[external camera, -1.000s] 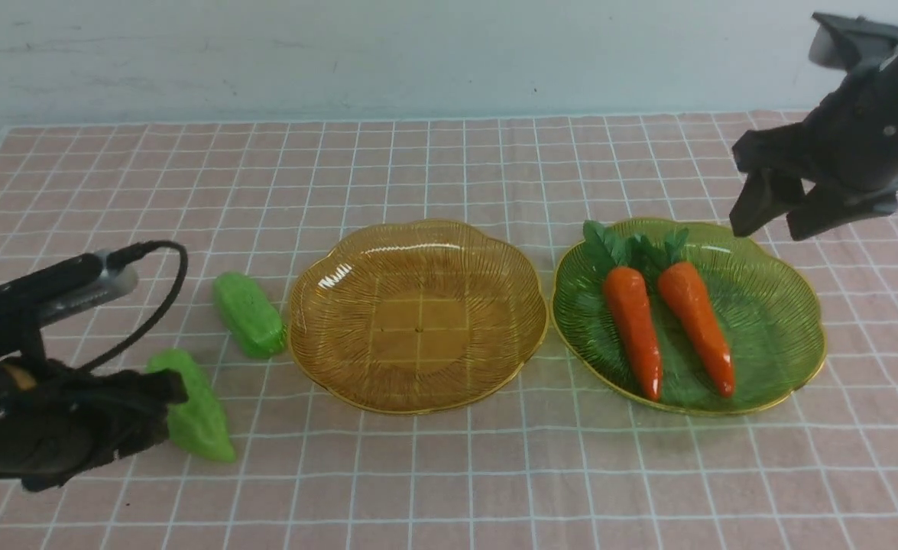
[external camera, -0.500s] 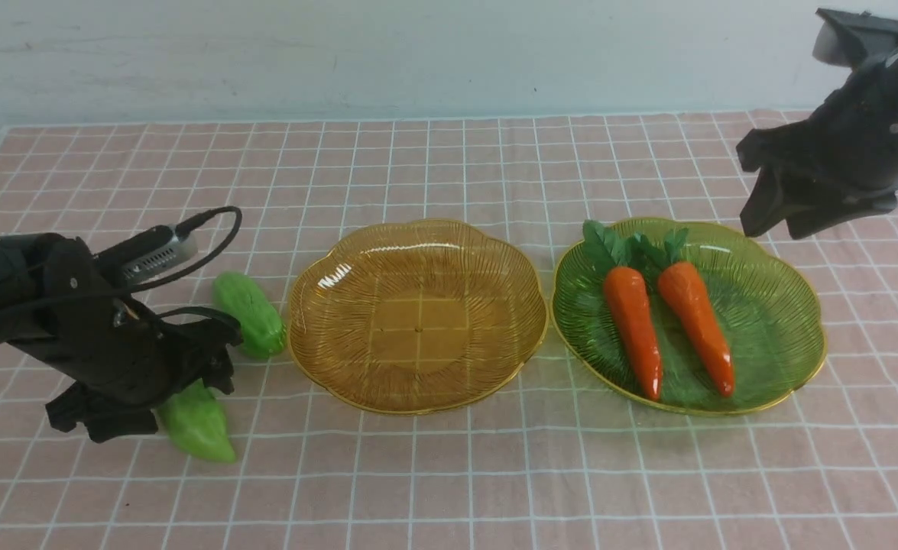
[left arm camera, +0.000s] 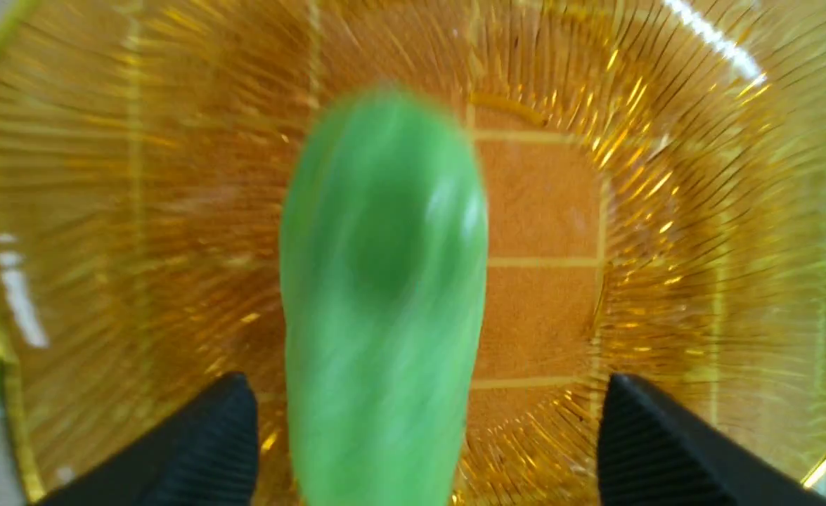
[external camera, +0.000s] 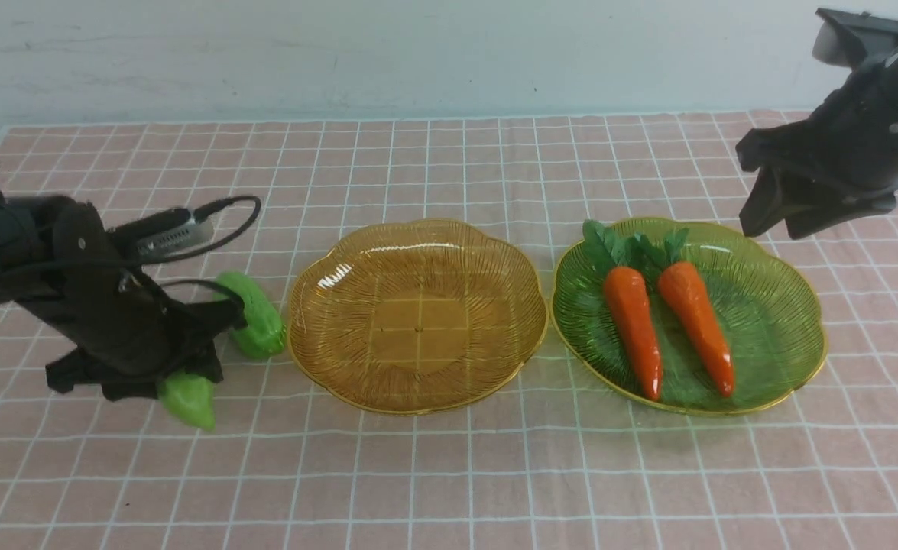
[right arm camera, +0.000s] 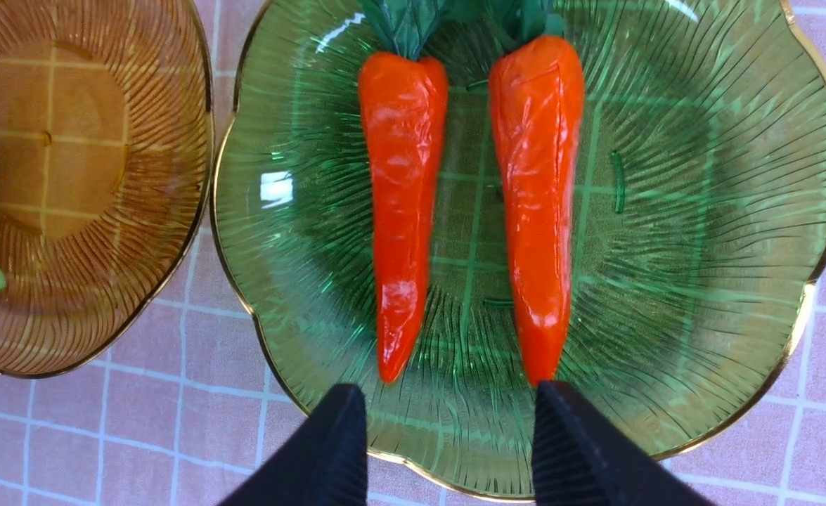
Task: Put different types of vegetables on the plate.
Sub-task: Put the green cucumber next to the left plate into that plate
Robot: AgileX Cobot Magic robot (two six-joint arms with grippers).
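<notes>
Left wrist view: my left gripper (left arm camera: 427,383), jaws apart, straddles one green gourd (left arm camera: 384,281), unclamped. Second gourd (external camera: 254,313) at one o'clock, empty amber plate (external camera: 418,321) at three. Both carrots (external camera: 632,328) lie in the green plate (external camera: 777,321); gourds not yet plated.

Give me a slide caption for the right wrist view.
Past the right gripper's open jaws, two carrots lie side by side on the green plate, amber plate alongside.

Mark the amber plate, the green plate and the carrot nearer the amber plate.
amber plate (external camera: 418,325): front view, bare centre.
green plate (external camera: 773,321): front view, bare floor, right half.
carrot nearer the amber plate (external camera: 633,328): front view, middle of its orange body.
</notes>
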